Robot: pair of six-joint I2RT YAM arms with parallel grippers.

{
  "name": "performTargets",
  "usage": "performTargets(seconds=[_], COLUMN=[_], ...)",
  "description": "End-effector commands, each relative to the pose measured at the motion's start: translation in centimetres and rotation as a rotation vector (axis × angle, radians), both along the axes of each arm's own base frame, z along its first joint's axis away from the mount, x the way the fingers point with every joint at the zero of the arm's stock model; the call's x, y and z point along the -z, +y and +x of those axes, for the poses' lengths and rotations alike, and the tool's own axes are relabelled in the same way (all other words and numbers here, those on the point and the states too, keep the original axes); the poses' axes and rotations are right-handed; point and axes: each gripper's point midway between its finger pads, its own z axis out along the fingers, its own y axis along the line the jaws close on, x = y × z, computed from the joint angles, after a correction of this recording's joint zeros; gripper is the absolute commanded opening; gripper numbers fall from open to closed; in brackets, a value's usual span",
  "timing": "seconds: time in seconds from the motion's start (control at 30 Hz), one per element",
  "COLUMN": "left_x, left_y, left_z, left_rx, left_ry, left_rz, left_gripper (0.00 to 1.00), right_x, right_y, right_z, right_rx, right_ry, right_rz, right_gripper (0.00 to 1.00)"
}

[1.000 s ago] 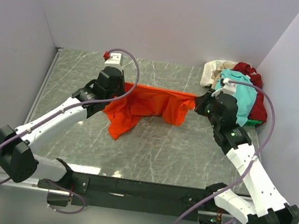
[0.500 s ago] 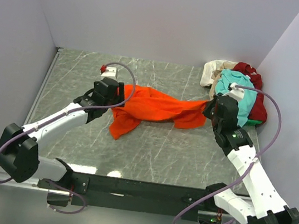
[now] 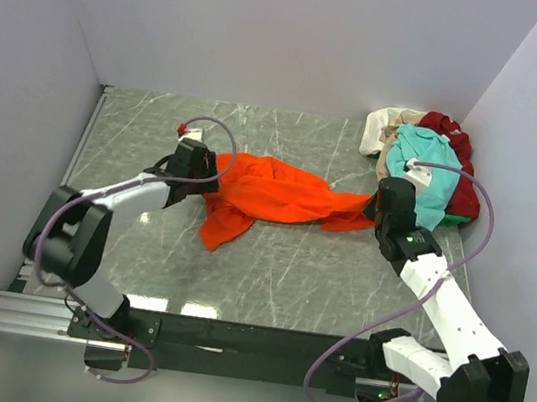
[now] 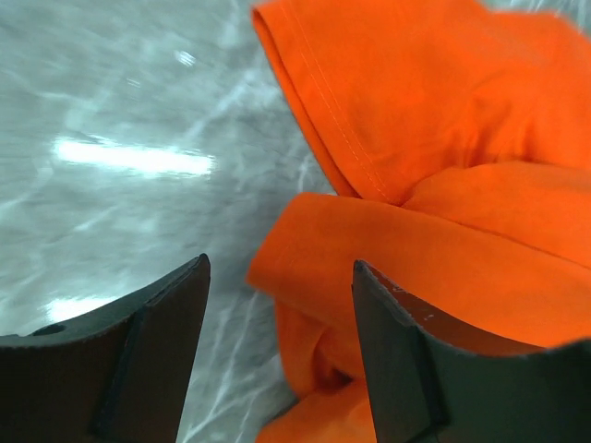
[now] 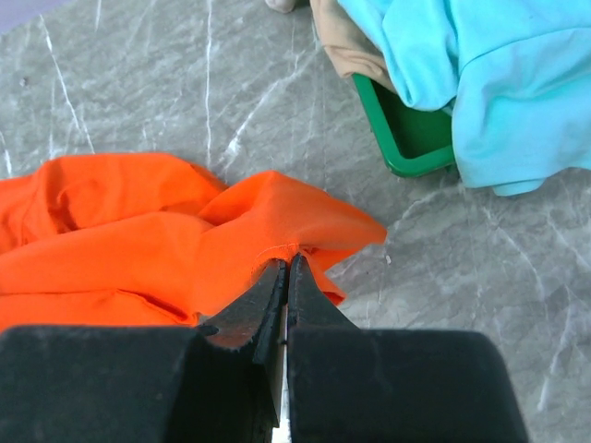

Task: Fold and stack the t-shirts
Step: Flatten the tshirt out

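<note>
The orange t-shirt point(image 3: 270, 191) lies crumpled across the middle of the marble table. My left gripper point(image 3: 212, 172) sits at its left end, open; in the left wrist view a fold of the orange t-shirt point(image 4: 443, 138) reaches between the spread fingers of the left gripper point(image 4: 282, 268) without being clamped. My right gripper point(image 3: 374, 201) is shut on the shirt's right corner; the right wrist view shows the right gripper point(image 5: 288, 260) with jaws pressed together on a pinch of the orange t-shirt point(image 5: 120, 240). Other t-shirts, teal point(image 3: 432, 175), dark red point(image 3: 463, 195) and cream point(image 3: 385, 127), are piled at the back right.
A green bin point(image 5: 397, 138) sits under the pile, with the teal shirt point(image 5: 499, 74) draped over its rim. Walls close in the table on the left, back and right. A small white and red part point(image 3: 190, 132) sits by the left wrist.
My left gripper opened and let go of the shirt's left end, then dropped low beside it. The stretched shirt slackened onto the table. My right gripper drew its corner slightly right.
</note>
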Motion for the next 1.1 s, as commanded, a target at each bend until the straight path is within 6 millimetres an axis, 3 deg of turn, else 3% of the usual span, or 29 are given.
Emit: performTargets(seconds=[0.0,0.23,0.27,0.3,0.4,0.5,0.53,0.57,0.6,0.63,0.67,0.7,0.73,0.8,0.83,0.87,0.97,1.03,1.07], left_x=[-0.6,2.2,2.5,2.8,2.8,1.6,-0.2,-0.8,-2.0,-4.9,-6.2,-7.7,-11.5,-15.0,-18.5,-20.2,-26.2,-29.2,-29.8], left_y=[-2.8,-3.1,-3.3,-3.9,-4.5,-4.0,-3.4,-2.8,-2.4,-1.5,-1.0,0.0,0.0,0.6,1.1,1.3,2.3,3.3,3.6], left_z=[2.3,2.2,2.1,1.7,2.1,3.0,4.3,4.6,5.3,6.9,7.5,8.3,9.6,10.3,11.0,11.1,10.6,9.3,8.7], left_rx=[0.069,0.058,0.068,0.095,0.117,0.107,0.096,0.083,0.076,0.060,0.051,0.039,0.044,0.038,0.039,0.038,0.051,0.022,0.010], left_ry=[-0.028,0.043,0.050,0.069,0.058,0.036,-0.009,-0.007,-0.030,-0.093,-0.109,-0.136,-0.209,-0.266,-0.339,-0.371,-0.514,-0.616,-0.643], left_rz=[-0.100,-0.109,-0.116,-0.138,-0.163,-0.162,-0.167,-0.161,-0.163,-0.171,-0.172,-0.175,-0.189,-0.186,-0.186,-0.184,-0.168,-0.155,-0.156], left_gripper=[0.68,0.65,0.60,0.39,0.00,0.00,0.00,0.00,0.00,0.00,0.00,0.00,0.00,0.00,0.00,0.00,0.00,0.00,0.00], right_x=[0.2,0.3,0.2,0.2,0.3,-0.4,-0.7,-0.2,-2.2,-3.1,-2.6,-5.5,-6.6,-9.9,-11.0,-13.4,-17.6,-19.1,-20.1], right_y=[0.2,0.2,0.3,0.4,1.0,1.7,1.6,1.8,2.0,1.6,1.7,2.0,2.0,2.3,2.5,2.6,2.9,3.5,3.5], right_z=[0.9,0.9,1.1,1.1,1.7,3.0,3.5,4.2,5.4,6.3,7.1,8.4,9.1,10.6,11.0,11.4,11.4,11.0,10.4], right_rx=[0.009,-0.002,-0.008,-0.012,-0.040,-0.070,-0.073,-0.087,-0.097,-0.092,-0.098,-0.116,-0.119,-0.141,-0.150,-0.158,-0.188,-0.223,-0.237], right_ry=[-0.028,-0.034,-0.041,-0.042,-0.041,-0.050,-0.052,-0.027,-0.059,-0.071,-0.040,-0.088,-0.099,-0.141,-0.157,-0.195,-0.276,-0.316,-0.351], right_rz=[0.022,0.031,0.037,0.040,0.046,0.046,0.047,0.050,0.052,0.054,0.049,0.054,0.052,0.045,0.046,0.045,0.046,0.057,0.059], right_gripper=[0.00,0.00,0.00,0.00,0.00,0.00,0.00,0.00,0.00,0.00,0.00,0.00,0.00,0.00,0.00,0.00,0.00,0.00,0.00])
